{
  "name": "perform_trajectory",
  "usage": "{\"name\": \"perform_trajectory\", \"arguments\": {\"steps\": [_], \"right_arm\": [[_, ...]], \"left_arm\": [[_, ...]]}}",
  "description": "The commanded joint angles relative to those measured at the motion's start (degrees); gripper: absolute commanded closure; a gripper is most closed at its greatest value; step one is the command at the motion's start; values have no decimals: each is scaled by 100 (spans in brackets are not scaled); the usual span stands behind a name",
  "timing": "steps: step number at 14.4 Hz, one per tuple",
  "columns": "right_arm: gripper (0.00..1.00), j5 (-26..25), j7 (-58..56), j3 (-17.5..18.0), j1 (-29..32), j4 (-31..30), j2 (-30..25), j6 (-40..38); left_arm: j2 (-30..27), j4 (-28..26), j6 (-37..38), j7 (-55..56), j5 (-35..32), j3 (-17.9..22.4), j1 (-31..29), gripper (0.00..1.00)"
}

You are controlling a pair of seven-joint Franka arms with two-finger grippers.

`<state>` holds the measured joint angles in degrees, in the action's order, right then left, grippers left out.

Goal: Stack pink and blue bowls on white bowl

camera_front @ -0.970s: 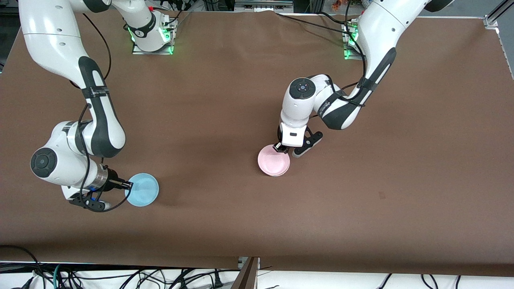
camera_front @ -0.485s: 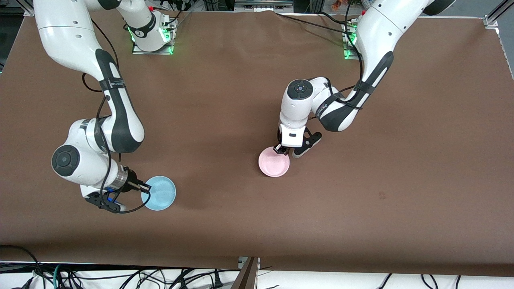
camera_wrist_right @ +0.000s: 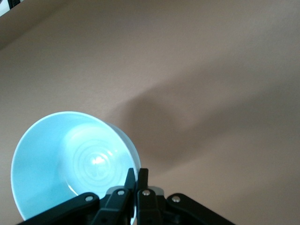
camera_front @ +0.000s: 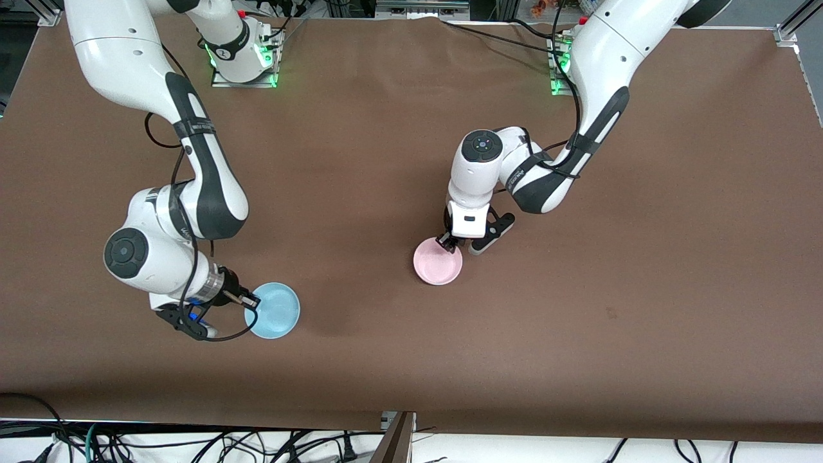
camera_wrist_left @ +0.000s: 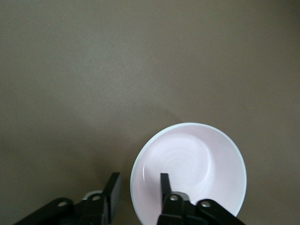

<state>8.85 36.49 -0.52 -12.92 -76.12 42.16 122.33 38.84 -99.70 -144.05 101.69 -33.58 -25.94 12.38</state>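
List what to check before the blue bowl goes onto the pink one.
1. Right gripper shut on the blue bowl's rim: ok.
2. Blue bowl over the pink bowl: not ok; it is over bare table toward the right arm's end.
3. Left gripper open: ok.
4. Left gripper clear of the pink bowl: not ok; it straddles the rim.
5. White bowl under the pink bowl: cannot tell.

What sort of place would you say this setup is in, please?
Most likely a robotics lab bench: two arms bolted to a brown-covered table, loose cables along its edge, and plain test props, a pink bowl and a blue bowl.
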Motion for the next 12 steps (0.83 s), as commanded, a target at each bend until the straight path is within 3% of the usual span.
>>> {"name": "perform_trajectory", "arguments": {"steps": [1,6,9,12], "right_arm": [[100,73,655,201,-26,273,64,-104],[100,73,2341,351,-640,291,170,474],[100,64,3580,351,-1272,545,529,1028],[100,20,4750,299,-1897,1159,1056,1442]], "left_arm": [[-209,117,26,80,-175,2,-130,50],[-929,135,210,-148,-52,-51,-534,49],[-1299,188,490,-848,551,-156,-894,48],[-1449,1072,1971,-2560,1763,-157,-1237,47]]}}
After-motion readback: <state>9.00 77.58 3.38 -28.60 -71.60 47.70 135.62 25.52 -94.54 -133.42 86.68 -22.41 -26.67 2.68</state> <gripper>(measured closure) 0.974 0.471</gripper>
